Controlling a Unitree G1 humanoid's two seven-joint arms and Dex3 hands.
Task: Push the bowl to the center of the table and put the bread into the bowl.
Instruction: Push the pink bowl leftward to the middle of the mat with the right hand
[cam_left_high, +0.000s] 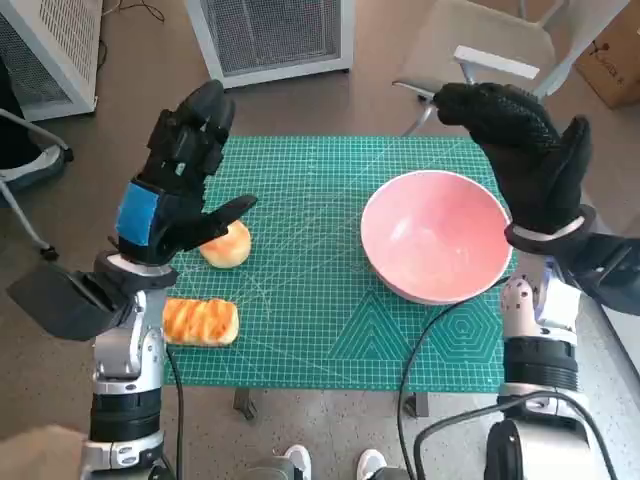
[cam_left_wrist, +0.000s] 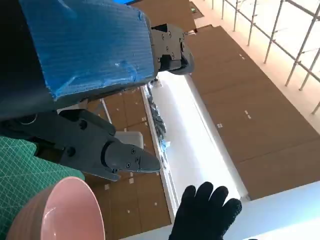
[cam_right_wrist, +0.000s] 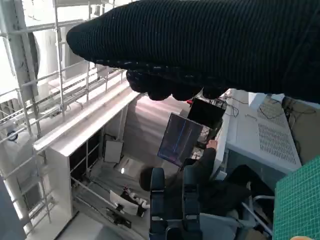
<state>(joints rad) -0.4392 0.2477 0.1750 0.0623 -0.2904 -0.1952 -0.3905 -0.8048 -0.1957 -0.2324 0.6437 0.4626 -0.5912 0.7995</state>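
Green cutting mat covers the small table, where the pink bowl sits off-centre, two bread pieces well apart from it, while the left hand and right hand hover raised, fingers spread and holding nothing, apparently poised to push.

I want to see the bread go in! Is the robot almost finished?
Not yet. The pink bowl sits right of the table's middle, empty. Both breads, the round bun and the striped loaf, lie on the green mat. The left hand and right hand hover, holding nothing.
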